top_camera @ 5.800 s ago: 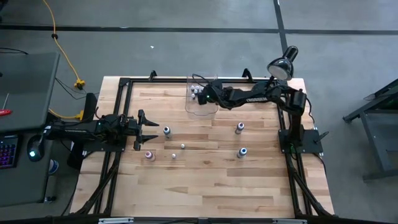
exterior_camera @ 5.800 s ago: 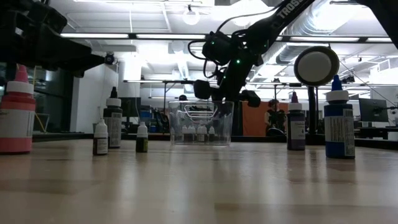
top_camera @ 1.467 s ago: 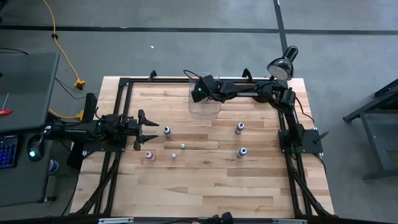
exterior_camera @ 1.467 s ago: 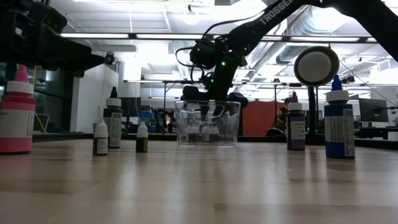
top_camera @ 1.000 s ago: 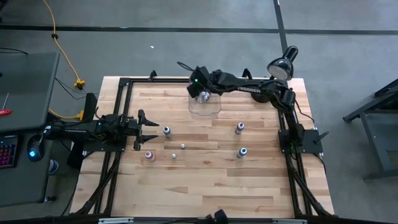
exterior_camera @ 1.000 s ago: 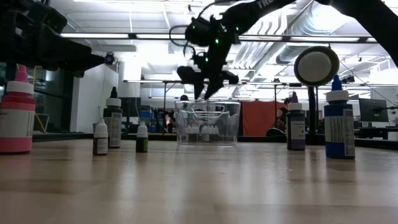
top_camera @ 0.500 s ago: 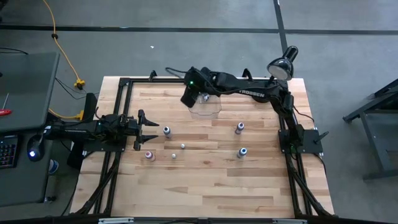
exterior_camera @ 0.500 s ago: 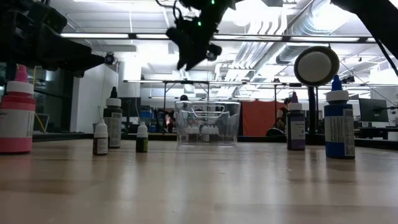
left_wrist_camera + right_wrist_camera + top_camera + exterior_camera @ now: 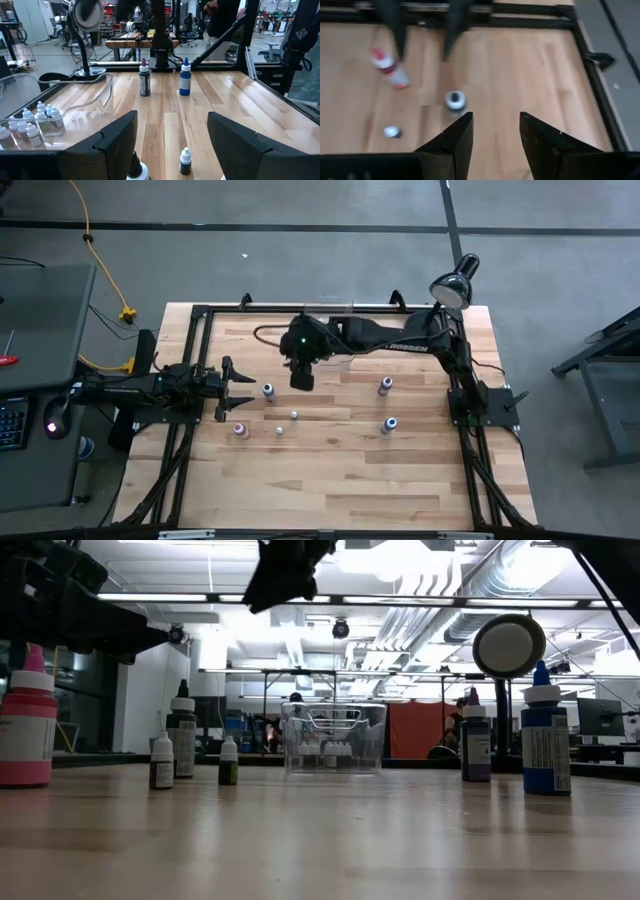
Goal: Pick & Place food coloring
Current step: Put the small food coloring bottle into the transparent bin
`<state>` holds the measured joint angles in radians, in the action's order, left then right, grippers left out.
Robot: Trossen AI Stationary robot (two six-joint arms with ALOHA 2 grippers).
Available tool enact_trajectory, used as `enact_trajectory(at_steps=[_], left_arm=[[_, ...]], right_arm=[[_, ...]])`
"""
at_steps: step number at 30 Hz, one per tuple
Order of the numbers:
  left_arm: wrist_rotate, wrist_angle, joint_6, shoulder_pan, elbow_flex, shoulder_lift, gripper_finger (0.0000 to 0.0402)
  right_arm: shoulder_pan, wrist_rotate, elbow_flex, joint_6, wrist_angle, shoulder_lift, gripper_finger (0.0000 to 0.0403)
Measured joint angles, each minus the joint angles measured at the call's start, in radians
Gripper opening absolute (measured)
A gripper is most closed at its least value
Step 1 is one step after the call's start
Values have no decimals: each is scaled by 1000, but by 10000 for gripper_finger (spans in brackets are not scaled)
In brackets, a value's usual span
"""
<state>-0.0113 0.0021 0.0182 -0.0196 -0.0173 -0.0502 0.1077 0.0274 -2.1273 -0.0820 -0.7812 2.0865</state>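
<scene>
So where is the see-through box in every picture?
High view: the clear bin sits at the back, partly under the right arm.
Low view: middle, far back.
Left wrist view: in it, with small bottles inside.
Right wrist view: not in it.
Shared landmark: the desk lamp near the bin.

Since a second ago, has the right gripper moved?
Yes. The right gripper has left the clear bin and swung out over the table toward the left arm's side.
</scene>
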Motion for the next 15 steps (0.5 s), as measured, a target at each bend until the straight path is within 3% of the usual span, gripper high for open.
enact_trajectory(at_steps=[10, 15], left_arm=[[0, 0, 0, 0, 0, 0, 239], [0, 0, 0, 0, 0, 0, 239]], right_arm=[[-85, -97, 0, -50, -3, -18, 149], [-117, -81, -2, -40, -3, -44, 149]])
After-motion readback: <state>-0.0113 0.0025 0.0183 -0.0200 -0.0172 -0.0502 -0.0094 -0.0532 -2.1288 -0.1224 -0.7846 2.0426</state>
